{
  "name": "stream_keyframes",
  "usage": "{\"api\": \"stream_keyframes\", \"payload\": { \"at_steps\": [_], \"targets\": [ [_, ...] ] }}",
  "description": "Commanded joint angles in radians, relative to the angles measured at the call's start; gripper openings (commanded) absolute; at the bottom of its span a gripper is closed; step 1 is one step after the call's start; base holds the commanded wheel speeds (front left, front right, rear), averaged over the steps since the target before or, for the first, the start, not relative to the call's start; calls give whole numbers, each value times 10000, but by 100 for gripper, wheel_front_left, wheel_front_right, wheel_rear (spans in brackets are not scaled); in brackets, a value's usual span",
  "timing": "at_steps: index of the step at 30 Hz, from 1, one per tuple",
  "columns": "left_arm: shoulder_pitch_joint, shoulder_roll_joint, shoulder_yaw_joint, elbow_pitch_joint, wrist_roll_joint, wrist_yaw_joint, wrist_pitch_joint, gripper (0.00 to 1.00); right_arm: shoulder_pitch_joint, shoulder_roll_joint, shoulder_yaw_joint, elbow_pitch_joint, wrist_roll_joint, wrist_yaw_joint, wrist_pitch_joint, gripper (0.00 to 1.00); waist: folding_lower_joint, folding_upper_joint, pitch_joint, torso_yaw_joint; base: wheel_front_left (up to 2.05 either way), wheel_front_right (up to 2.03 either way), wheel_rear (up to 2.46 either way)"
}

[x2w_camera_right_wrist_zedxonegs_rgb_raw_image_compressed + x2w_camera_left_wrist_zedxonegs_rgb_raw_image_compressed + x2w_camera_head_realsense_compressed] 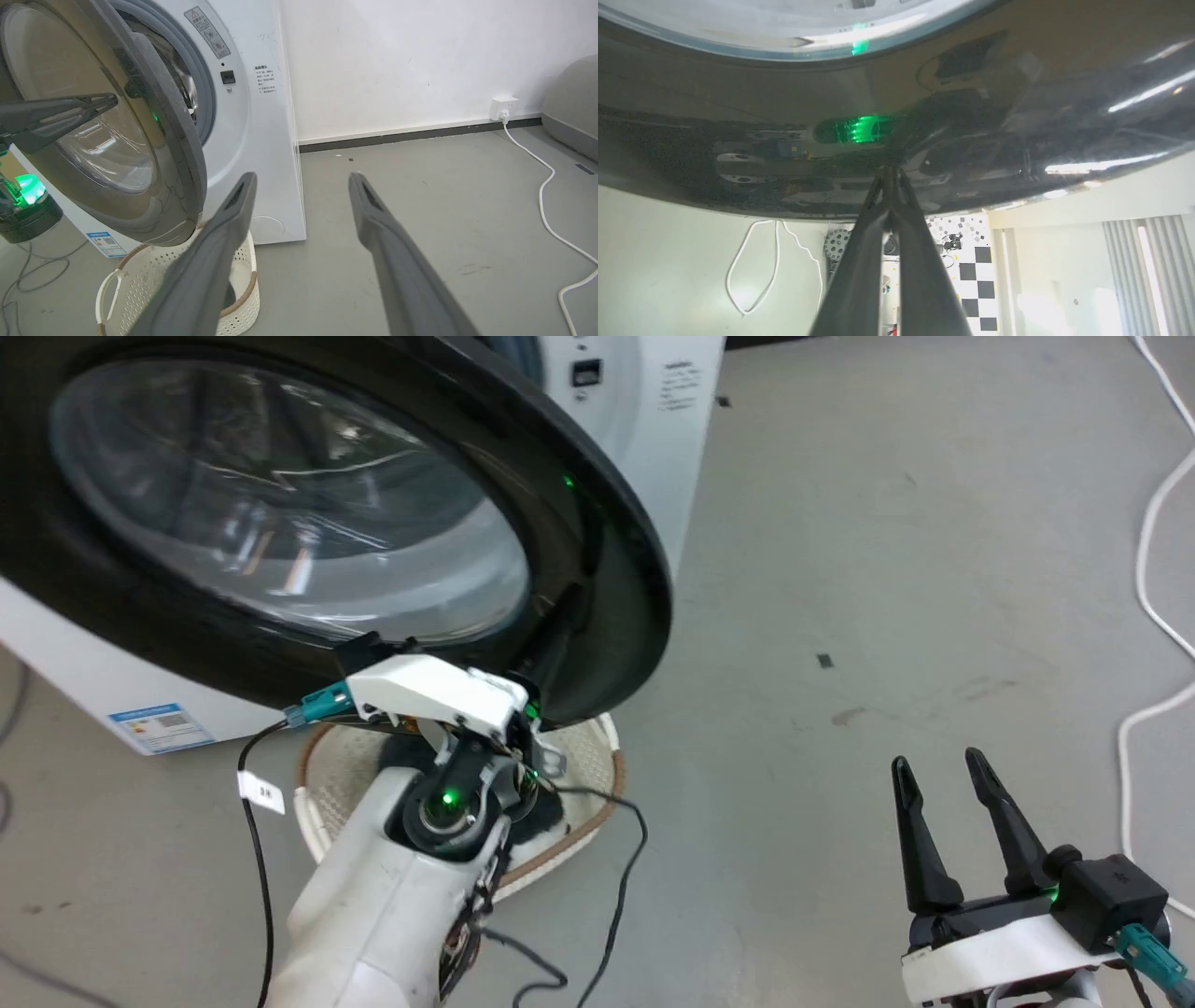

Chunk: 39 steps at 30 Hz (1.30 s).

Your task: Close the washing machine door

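The round black-rimmed glass washing machine door (280, 504), ajar, is touched by the clenched, empty left gripper (891, 171). A steady shove toward 12 o'clock is judged needed for latching. The right gripper (938, 761), at 5 o'clock, is held released.

Head camera is looking down behind the right gripper (935, 761); both wrist cameras are facing the washing machine door (184, 154), left closest.

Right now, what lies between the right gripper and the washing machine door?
In the head view, bare grey floor separates the right gripper from the washing machine door; a cream basket sits under the door's lower rim.
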Motion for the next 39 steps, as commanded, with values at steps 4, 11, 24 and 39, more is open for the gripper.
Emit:
{"api": "stream_keyframes", "payload": {
  "at_steps": [4,11,24,39],
  "targets": [
    [543,596,-947,-394,1512,-116,-124,0,-10,45,-53,-48,-40,8,-41,100,-1,-1,-392,591,0,0,0],
    [1521,2433,-3204,-979,5476,-122,-1535,0,218,46,-125,-65,-172,8,-42,100,-1,-1,-1000,1636,0,0,0],
    [3132,3777,-1416,-3319,10454,2177,-3120,0,556,-1,-162,-86,-255,8,-42,100,-1,-1,-1716,3104,0,0,0],
    [6982,1650,1982,-5478,13710,1698,-3124,100,702,-33,107,52,-205,8,-42,100,-1,-1,-2029,3352,0,0,0]
  ]
}}
